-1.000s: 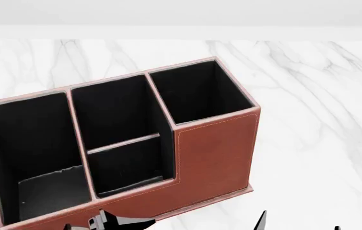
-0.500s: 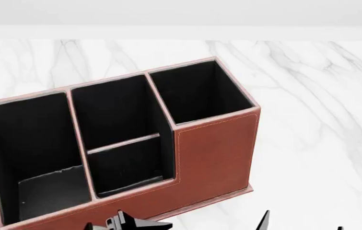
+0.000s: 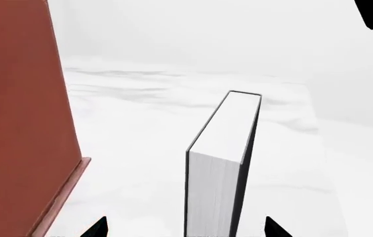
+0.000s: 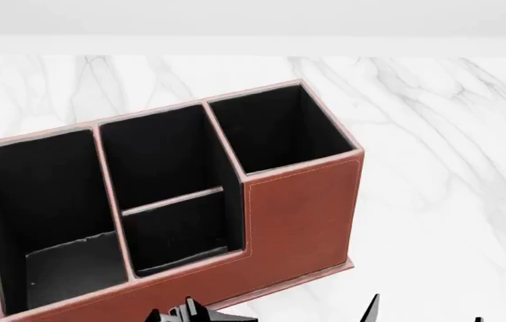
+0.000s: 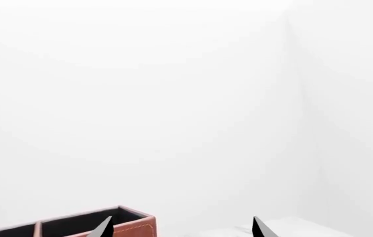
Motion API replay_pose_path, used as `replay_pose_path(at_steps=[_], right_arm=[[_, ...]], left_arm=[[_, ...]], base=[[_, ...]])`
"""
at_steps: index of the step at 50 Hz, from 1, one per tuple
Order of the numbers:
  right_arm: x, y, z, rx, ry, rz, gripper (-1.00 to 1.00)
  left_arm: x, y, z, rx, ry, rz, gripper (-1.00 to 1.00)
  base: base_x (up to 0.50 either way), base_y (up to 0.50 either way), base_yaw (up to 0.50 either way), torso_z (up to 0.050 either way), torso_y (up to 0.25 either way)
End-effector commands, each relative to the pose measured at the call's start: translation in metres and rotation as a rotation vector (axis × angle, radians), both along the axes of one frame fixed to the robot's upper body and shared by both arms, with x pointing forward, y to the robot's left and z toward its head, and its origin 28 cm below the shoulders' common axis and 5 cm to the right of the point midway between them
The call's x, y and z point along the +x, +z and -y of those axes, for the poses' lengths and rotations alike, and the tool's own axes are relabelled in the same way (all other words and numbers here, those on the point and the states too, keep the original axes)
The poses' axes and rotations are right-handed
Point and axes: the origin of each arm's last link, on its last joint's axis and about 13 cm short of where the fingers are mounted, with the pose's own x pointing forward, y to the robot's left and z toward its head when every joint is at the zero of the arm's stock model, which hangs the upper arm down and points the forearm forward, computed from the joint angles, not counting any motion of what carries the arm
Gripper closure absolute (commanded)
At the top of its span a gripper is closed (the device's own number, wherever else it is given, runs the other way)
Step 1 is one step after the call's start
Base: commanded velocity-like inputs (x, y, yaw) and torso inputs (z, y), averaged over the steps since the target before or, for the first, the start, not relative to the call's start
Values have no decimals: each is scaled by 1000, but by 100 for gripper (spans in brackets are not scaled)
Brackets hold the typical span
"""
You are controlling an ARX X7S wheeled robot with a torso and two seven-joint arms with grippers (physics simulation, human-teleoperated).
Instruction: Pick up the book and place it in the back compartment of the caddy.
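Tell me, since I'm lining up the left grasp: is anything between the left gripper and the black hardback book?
Nothing visible. In the left wrist view the black-covered book stands upright on the white marble table, centred between the left gripper fingertips, apart from the reddish-brown leather caddy.

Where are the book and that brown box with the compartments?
book [image 3: 229, 129]: left wrist view, on its white page edge.
caddy [image 4: 302, 215]: head view, on its reddish-brown outer wall.
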Motion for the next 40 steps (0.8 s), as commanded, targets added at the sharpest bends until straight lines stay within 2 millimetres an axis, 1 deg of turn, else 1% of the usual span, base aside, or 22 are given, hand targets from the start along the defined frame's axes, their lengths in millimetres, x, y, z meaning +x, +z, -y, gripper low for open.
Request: replay_pose_path(at_steps=[1,11,27,40], right_arm=[[0,0,0,0,2,2,-100],[0,0,0,0,1,2,-100],[0,1,1,2,1,-2,-100],[0,1,1,2,2,0,-100]], left_arm=[[2,-6,7,23,-21,-14,-100],[-2,-7,13,35,-45,-13,-100],[0,5,17,51,-57,12,-100],[1,10,17,60,-54,26,-100]], base=[[0,0,0,0,0],[0,0,0,0,0],[0,0,0,0,0],[0,0,0,0,0]])
